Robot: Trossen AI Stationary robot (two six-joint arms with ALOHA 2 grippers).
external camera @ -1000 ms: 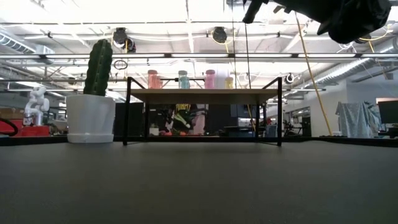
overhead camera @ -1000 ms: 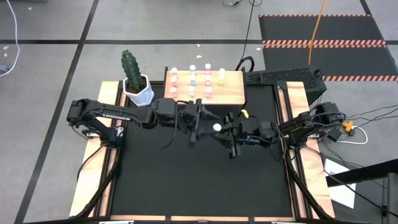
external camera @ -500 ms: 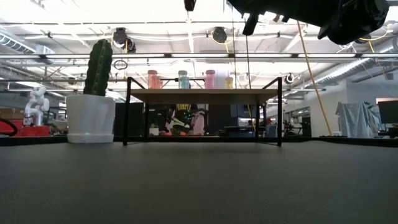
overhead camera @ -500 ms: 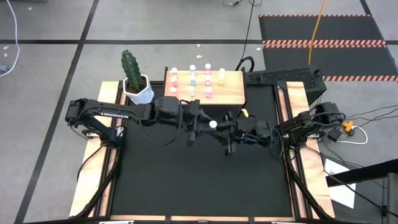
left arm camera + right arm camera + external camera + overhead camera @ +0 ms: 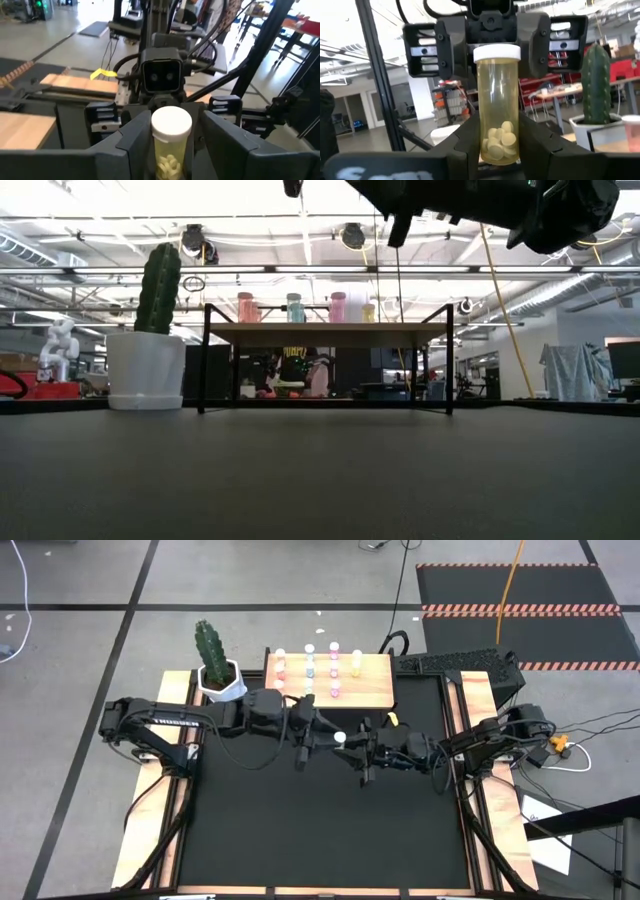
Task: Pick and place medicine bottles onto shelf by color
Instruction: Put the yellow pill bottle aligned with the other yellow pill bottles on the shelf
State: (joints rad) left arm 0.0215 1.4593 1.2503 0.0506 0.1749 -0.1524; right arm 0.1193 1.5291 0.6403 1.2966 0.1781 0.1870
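Leftward slide: both grippers, left [image 5: 322, 736] and right [image 5: 358, 745], clamp one yellow white-capped pill bottle [image 5: 497, 102] before the shelf [image 5: 365, 680] and cactus [image 5: 210, 650].

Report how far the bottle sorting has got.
Done: several bottles already stand in colour columns on the shelf. In hand: a yellow bottle is held in mid-air above the mat, with the left gripper and the right gripper both closed on it, a handover. Left: setting this one on the shelf, presumably by the other yellow ones.
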